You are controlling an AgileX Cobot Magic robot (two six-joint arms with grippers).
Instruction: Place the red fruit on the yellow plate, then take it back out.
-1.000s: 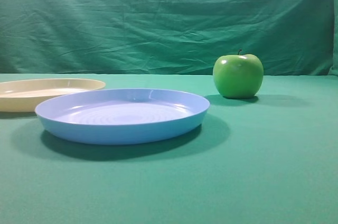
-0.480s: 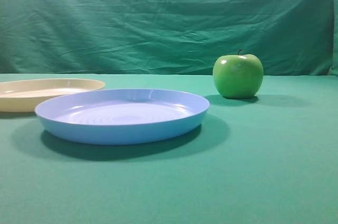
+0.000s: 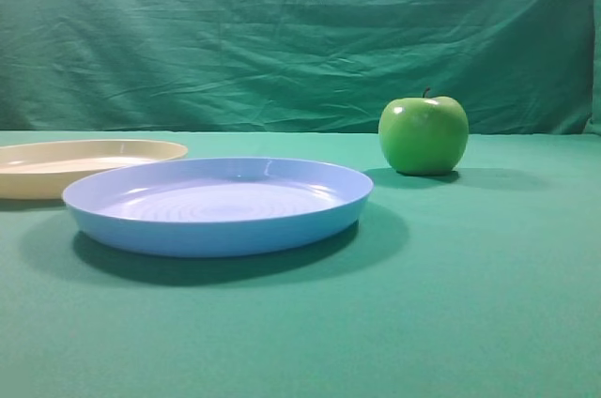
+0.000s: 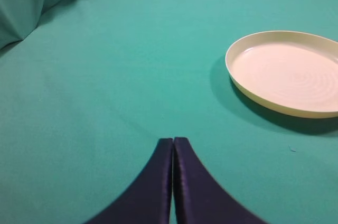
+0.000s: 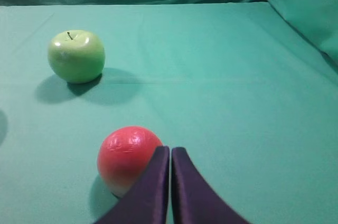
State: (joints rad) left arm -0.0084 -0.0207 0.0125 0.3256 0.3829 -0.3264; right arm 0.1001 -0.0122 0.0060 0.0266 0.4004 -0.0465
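The red fruit (image 5: 125,158) lies on the green cloth in the right wrist view, just left of my right gripper (image 5: 170,149), whose dark fingers are shut with nothing between them. The fruit is out of view in the exterior high view. The yellow plate (image 4: 285,71) is bare, up and to the right of my left gripper (image 4: 173,139), which is shut and holds nothing. In the exterior high view the yellow plate (image 3: 84,165) shows at the far left, partly behind the blue plate. Neither gripper appears in that view.
A light blue plate (image 3: 218,203) sits in the middle foreground of the exterior high view. A green apple (image 3: 423,134) stands behind it to the right, and the green apple (image 5: 76,55) shows far left of the red fruit. A green cloth backdrop (image 3: 300,32) closes the rear.
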